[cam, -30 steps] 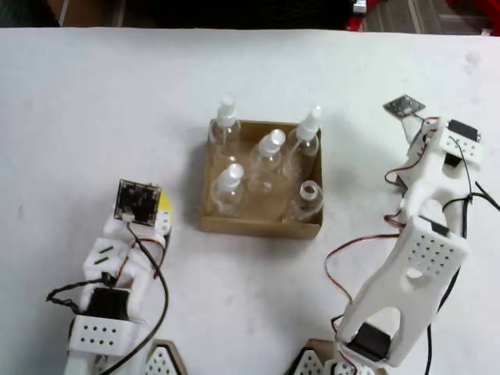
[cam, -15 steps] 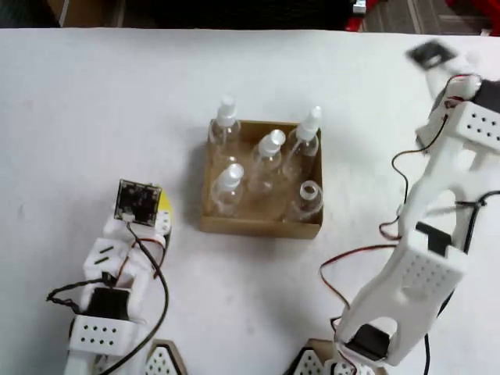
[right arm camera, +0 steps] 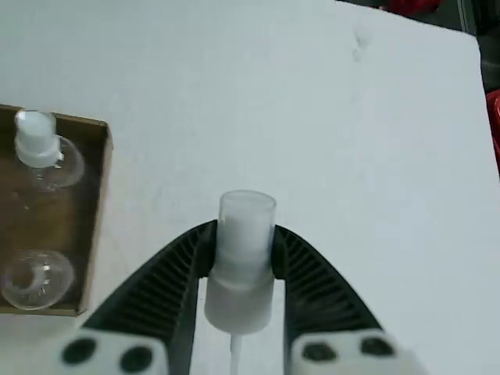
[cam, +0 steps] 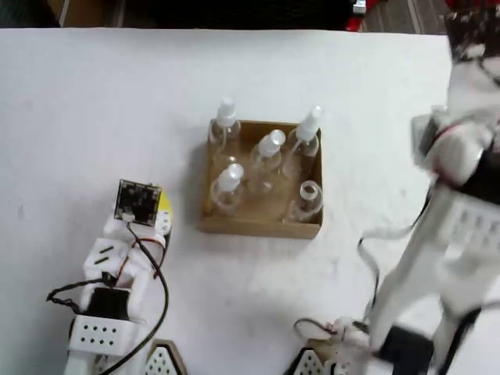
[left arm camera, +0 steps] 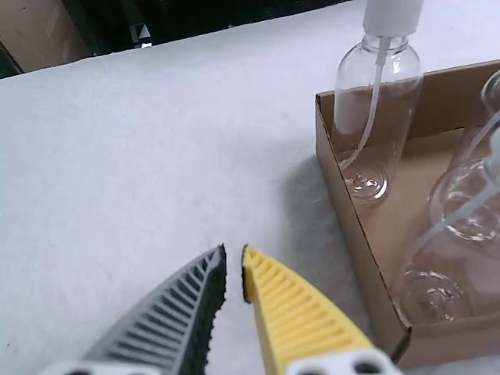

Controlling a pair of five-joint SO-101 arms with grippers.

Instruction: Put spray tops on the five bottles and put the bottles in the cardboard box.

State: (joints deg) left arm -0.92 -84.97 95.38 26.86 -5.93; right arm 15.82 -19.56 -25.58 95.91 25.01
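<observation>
Right arm (cam: 461, 211): stood tall over the table's (cam: 94, 101) right edge | right pincer (right arm camera: 242, 233): pinching a spray top (right arm camera: 244, 258) upright above the table, by its wrist view | left pincer (left arm camera: 233, 254): low beside the cardboard box (cam: 258, 225), fingers pressed nearly together, empty | high view: five bottles (cam: 269, 148) in the box, four capped, the near-right bottle (cam: 308, 195) open-necked.

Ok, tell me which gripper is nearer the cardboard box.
Left. The left gripper sits beside the cardboard box; the right gripper, holding a spray top, hangs farther off.
</observation>
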